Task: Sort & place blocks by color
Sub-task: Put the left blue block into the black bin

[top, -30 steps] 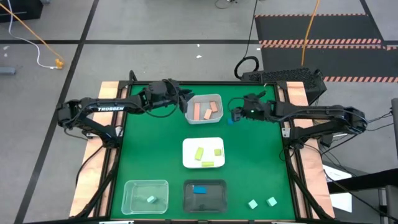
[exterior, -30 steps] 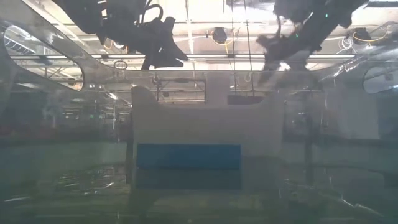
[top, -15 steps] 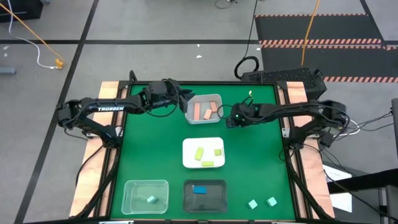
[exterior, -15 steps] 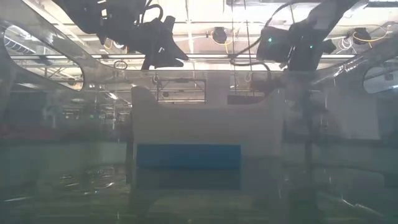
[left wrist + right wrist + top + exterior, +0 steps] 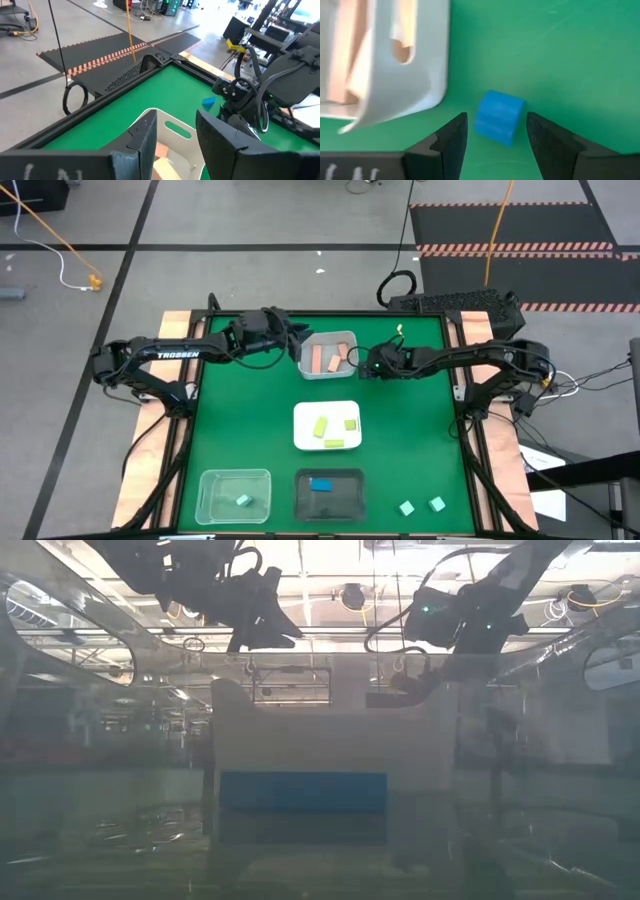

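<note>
A blue cube (image 5: 499, 116) lies on the green mat just right of the white bin (image 5: 348, 340), which holds salmon pink blocks (image 5: 329, 359). My right gripper (image 5: 497, 134) is open and slants down over the cube, one finger on either side; I cannot tell if a finger touches it. In the high view the gripper (image 5: 372, 368) hides the cube. My left gripper (image 5: 175, 142) hangs open and empty above the bin's far left corner (image 5: 303, 340). Its wrist view shows the cube (image 5: 209, 102) beside the right arm.
A white plate (image 5: 303, 438) with yellow-green blocks sits mid-table. At the near edge stand a clear tray (image 5: 210, 480) with one mint block and a black tray (image 5: 345, 500) with a blue block. Two mint blocks (image 5: 407, 507) (image 5: 437, 503) lie loose at the near right.
My right gripper has come down and a little toward the table's left, next to the white bin, rolling as it went, and now straddles the blue cube. Its fingers have kept the same gap. The cube has not moved.
</note>
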Action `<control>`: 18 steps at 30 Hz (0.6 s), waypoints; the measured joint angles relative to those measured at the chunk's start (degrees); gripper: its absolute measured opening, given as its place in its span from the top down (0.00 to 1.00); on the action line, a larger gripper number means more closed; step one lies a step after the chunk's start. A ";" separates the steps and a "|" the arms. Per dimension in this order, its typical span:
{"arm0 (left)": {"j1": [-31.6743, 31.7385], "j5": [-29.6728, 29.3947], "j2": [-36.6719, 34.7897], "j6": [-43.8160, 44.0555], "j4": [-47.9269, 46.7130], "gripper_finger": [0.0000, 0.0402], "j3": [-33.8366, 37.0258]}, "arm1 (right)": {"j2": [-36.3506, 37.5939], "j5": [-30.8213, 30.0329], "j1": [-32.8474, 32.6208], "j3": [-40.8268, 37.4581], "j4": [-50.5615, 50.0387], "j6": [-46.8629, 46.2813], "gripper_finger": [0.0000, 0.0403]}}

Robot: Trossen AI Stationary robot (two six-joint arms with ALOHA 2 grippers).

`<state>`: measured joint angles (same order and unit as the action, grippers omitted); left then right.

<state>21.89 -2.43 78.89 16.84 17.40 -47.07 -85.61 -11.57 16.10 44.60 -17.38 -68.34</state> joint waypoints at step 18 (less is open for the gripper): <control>0.17 -0.01 0.00 -3.16 -1.41 0.66 0.00 | -7.46 -1.00 0.33 0.21 4.20 0.14 0.54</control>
<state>22.06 -2.44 78.89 13.67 15.99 -47.07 -93.07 -12.57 16.43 44.82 -13.18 -68.20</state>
